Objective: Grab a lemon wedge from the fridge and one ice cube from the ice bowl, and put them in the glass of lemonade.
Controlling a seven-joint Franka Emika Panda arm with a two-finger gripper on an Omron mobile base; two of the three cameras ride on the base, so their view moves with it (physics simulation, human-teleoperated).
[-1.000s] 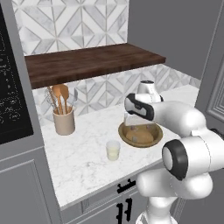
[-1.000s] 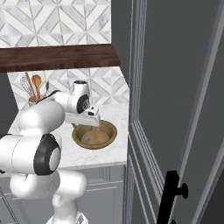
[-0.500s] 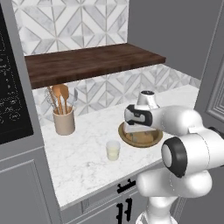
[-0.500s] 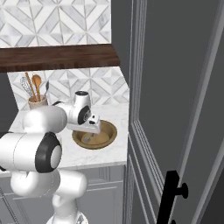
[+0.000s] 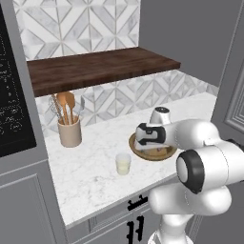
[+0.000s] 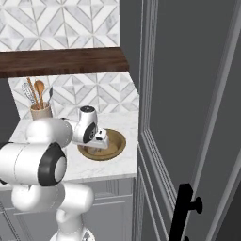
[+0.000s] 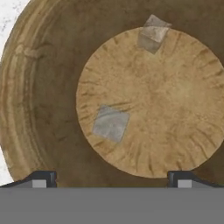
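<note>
The gripper (image 7: 111, 177), jaws wide and empty, hangs inside the ice bowl (image 7: 39, 109) above two ice cubes (image 7: 110, 124), near the glass of lemonade (image 5: 123, 164) on the counter (image 5: 90, 176).

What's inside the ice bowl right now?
The hand view shows two ice cubes on the ice bowl's floor: one left of centre, one at its far edge. The bowl's nearest part is out of frame.

We see the tool (image 7: 111, 177) low over the ice bowl (image 5: 164, 153) on the bench (image 5: 90, 164); two ice cubes (image 7: 110, 124) lie in the bowl beneath it, the glass of lemonade (image 5: 123, 164) to its left, the crock (image 5: 69, 132) beyond
</note>
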